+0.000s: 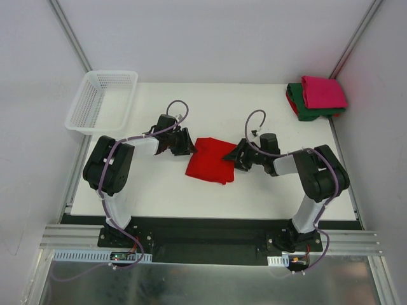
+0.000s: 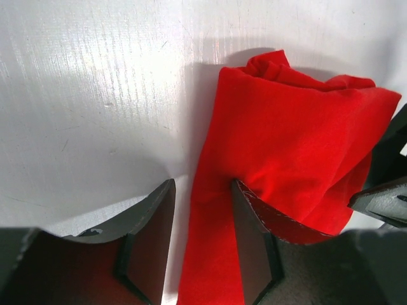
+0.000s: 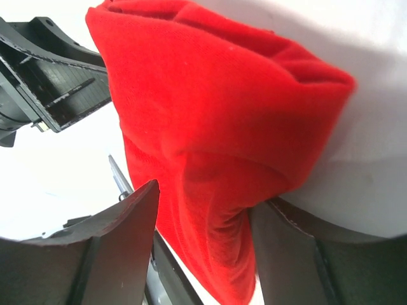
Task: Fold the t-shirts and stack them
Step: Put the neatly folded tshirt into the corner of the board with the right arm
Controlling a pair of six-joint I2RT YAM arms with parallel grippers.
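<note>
The left gripper was seen with its jaws spread. In the left wrist view, a strip of the red t-shirt ran between the fingers. One finger was laid against the cloth, and a sliver of bare worktop was left between the cloth and the other finger.

The right gripper was part open around a thick bundle of the same shirt. In the right wrist view, the gap between the jaws was filled by the red cloth, which was touched by both fingers.

The two grippers were set facing each other, the left one at the shirt's left edge and the right one at its right edge. The red t-shirt was thus found between them, folded into a rough rectangle near the middle of the worktop.

Well apart from both grippers, at the far right corner of the worktop, the magenta-pink t-shirt was stacked folded on the dark green t-shirt. At the far left corner a white mesh basket was placed, part of it reaching past the worktop's edge.
</note>
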